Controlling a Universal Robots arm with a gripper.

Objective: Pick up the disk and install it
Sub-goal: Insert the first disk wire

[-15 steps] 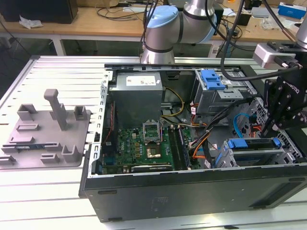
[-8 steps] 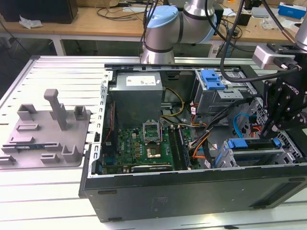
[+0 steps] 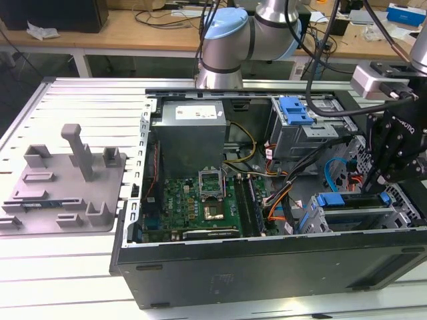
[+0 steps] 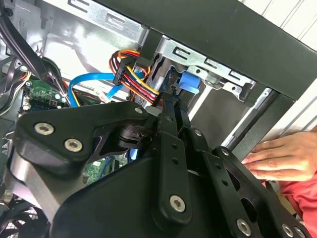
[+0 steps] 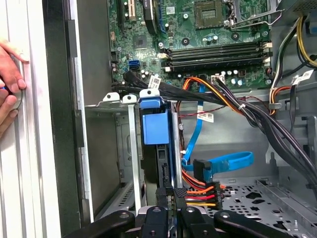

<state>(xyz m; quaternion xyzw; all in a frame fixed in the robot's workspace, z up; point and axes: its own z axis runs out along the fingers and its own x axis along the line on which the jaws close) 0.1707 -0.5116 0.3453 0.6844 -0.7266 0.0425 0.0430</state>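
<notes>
Exterior view first: the open computer case (image 3: 267, 267) lies on its side on the slatted table (image 3: 80, 100), and the black gripper (image 3: 393, 143) hangs over the end of the case at the exterior view's right, above the lower drive cage (image 3: 363, 217).

In the first wrist view the gripper (image 5: 168, 210) has its two slim fingers (image 5: 159, 218) drawn close together, pinched on the thin edge of the disk (image 5: 161, 163). The disk stands on edge directly ahead of the jaws, down in its slot in the cage, with the blue carrier tab (image 5: 154, 124) at its far end from the fingers. Just beside the jaws, a bundle of red, orange and yellow power wires (image 5: 200, 196) and a blue data cable (image 5: 228, 161) run across the cage floor. Beyond the disk sits the green motherboard (image 5: 198, 34).

A person's hand (image 5: 10, 84) is over the table beside the case, off to one side of the jaws.

The grey fixture tray (image 3: 63, 187) sits on the table well apart from the gripper, at the exterior view's left.
</notes>
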